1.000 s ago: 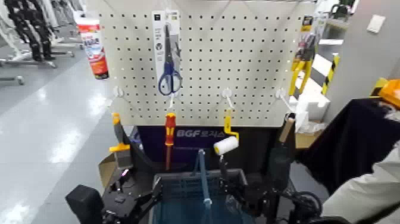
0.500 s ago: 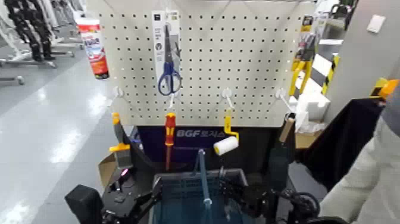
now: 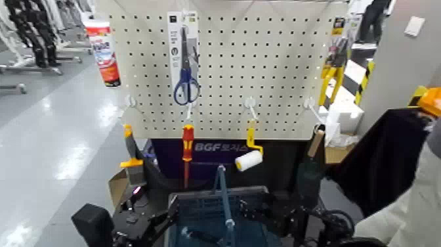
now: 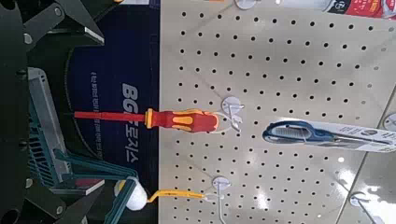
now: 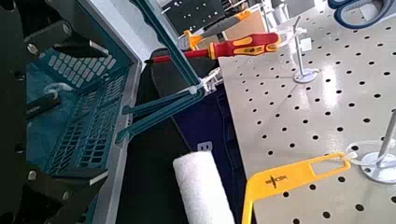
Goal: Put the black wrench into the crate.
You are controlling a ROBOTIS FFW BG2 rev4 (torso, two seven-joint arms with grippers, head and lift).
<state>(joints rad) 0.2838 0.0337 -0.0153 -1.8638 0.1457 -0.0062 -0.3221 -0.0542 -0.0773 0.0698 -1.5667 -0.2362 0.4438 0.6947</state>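
The black wrench (image 3: 197, 234) lies flat inside the crate (image 3: 220, 195), its silvery jaw toward my left side. It also shows in the right wrist view (image 5: 42, 101), resting on the floor of the crate (image 5: 98, 93). My right gripper (image 3: 259, 213) is open and empty at the crate's right edge; in the right wrist view (image 5: 93, 110) its fingers stand wide apart over the basket. My left gripper (image 3: 161, 226) is open and empty at the crate's left edge; in the left wrist view (image 4: 93, 110) it faces the pegboard, beside the crate's wall (image 4: 42, 121).
A white pegboard (image 3: 275, 72) stands behind the crate with blue-handled scissors (image 3: 186, 66), a red-and-yellow screwdriver (image 3: 187, 148), a paint roller (image 3: 249, 157) and brushes (image 3: 133, 164). A person's pale sleeve (image 3: 407, 217) is close at the right.
The wrench, earlier upright in my right gripper over the crate, now lies in the crate. My right gripper has let go and hardly moved. The person at the right has shifted.
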